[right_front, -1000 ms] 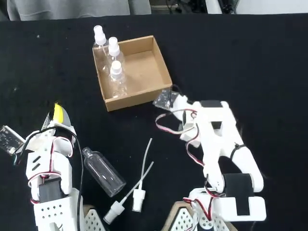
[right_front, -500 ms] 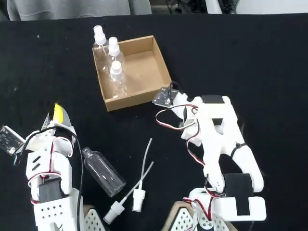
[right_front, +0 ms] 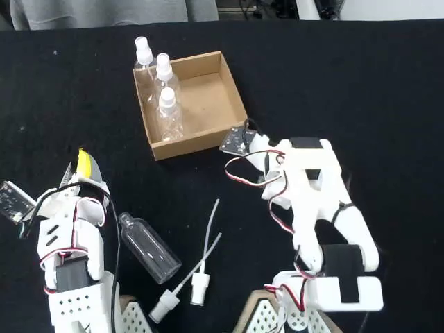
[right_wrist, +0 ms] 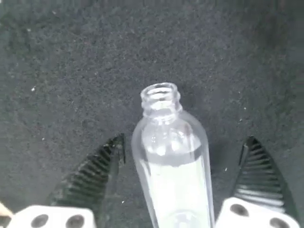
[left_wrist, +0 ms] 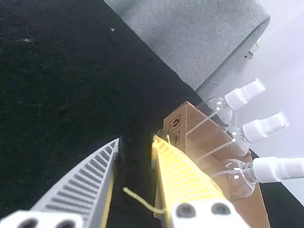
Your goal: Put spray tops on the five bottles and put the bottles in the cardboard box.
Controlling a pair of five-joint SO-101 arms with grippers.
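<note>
Between the spread jaws of the right gripper (right_wrist: 184,141) sits an uncapped bottle (right_wrist: 171,164), ungrasped: pickup stage. Next move, likely: close on its body. Left gripper (left_wrist: 136,140) slightly parted, empty.

Black cloth-covered table (right_front: 361,83), grey fabric (right_front: 111,10) along its far edge, pale wall (left_wrist: 285,52) beyond
</note>
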